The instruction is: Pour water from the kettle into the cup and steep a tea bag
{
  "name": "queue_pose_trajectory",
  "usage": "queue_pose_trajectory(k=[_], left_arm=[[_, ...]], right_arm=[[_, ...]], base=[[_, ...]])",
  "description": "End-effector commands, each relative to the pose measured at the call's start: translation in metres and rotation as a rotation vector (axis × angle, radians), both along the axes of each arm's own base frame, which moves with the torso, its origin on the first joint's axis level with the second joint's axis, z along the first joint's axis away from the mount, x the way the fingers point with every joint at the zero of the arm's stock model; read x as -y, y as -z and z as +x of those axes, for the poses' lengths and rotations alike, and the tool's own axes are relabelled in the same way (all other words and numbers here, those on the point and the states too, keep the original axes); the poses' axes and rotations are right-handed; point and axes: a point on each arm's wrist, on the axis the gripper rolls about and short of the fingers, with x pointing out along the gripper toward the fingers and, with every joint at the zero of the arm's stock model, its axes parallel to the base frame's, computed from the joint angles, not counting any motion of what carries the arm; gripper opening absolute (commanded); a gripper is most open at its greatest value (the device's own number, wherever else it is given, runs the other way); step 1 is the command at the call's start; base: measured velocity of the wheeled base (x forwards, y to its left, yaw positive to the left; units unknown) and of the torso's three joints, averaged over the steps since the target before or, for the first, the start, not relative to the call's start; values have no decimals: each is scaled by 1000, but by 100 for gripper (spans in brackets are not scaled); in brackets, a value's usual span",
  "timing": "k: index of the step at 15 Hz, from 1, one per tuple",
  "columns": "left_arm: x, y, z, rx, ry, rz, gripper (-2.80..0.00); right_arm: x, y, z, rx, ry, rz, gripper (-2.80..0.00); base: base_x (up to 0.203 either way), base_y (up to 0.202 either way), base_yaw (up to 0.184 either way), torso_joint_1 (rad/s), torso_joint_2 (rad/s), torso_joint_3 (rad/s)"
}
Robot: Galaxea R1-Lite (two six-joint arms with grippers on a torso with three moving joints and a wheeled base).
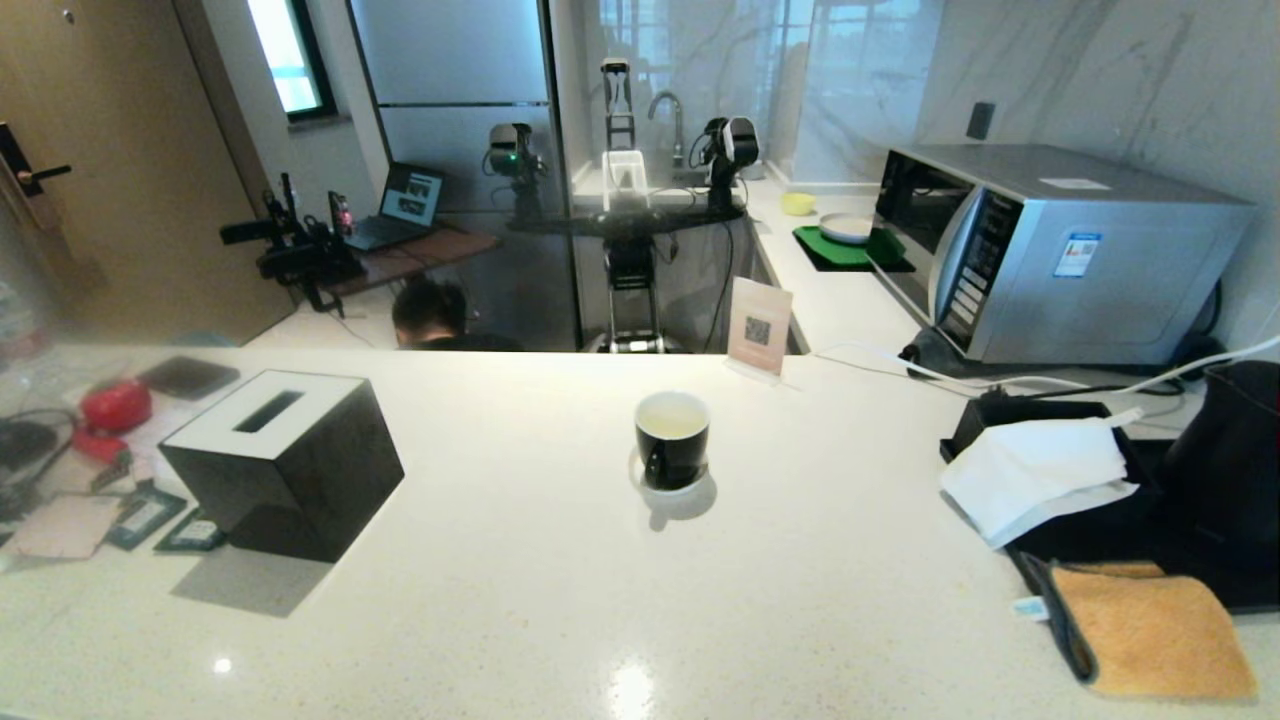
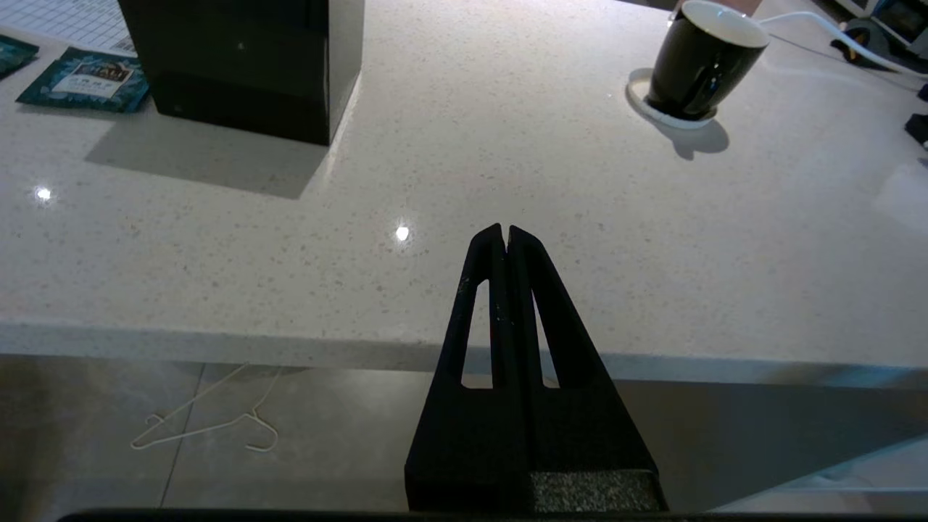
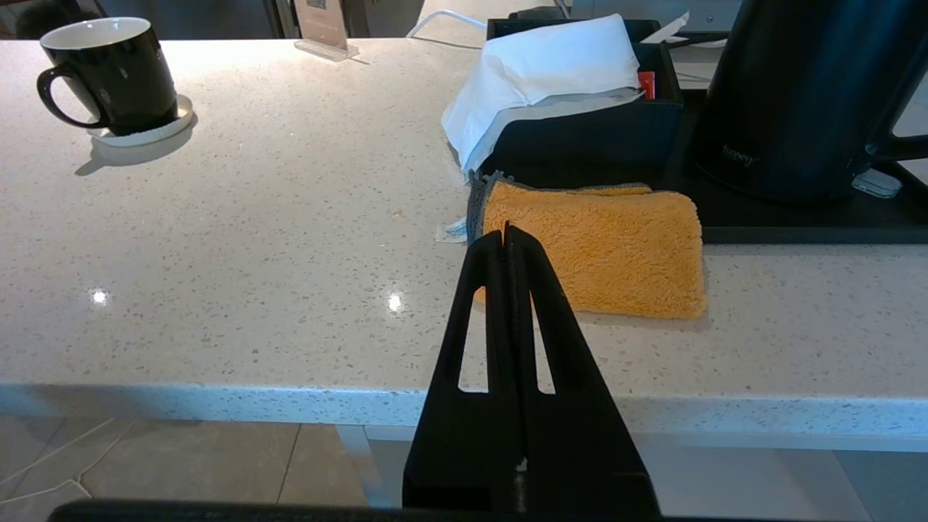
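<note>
Orange fluffy cloth (image 1: pixel 1150 630) nearest, right | glossy black cup (image 1: pixel 672 438) with pale liquid on white saucer (image 1: pixel 690 490), counter centre | matte black kettle (image 1: pixel 1225 465) far right | left gripper (image 2: pixel 505 230), right gripper (image 3: pixel 507 228) both pressed together, empty, at counter edge.

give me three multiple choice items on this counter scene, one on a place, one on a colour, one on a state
1. Where does the cup stand?
A. on a white saucer
B. on the orange cloth
C. inside the black tray

2. What colour is the folded cloth near the kettle?
A. green
B. orange
C. white

3. How are the left gripper and right gripper?
A. both open
B. both shut, empty
C. one holding the cup

Answers: 1 A, the saucer rim shows under the cup. 2 B, the fleecy cloth is orange. 3 B, each wrist view shows fingers pressed together with nothing between.
</note>
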Motion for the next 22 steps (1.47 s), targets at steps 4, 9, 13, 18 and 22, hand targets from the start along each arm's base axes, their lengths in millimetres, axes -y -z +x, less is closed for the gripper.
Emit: queue_pose_trajectory(k=[4,9,13,18,22], left_arm=[[-1,15,-12,120,-48,-24,-280],[-1,15,-14,134,-38,-17,-280],[-1,15,-14,143,-36,41,-280],[-2,16,-14,135,-58,-1,-280],[-2,16,-14,135,-59,-9,-280]], right_arm=[[0,0,0,-1,0,0,-280],[0,0,0,-1,0,0,-280],[0,0,0,-1,0,0,-280],[0,0,0,-1,0,0,-280],[0,0,0,-1,0,0,-280]], base=[[0,0,0,0,0,0],[0,0,0,0,0,0],[0,0,0,0,0,0],[0,0,0,0,0,0],[0,0,0,0,0,0]])
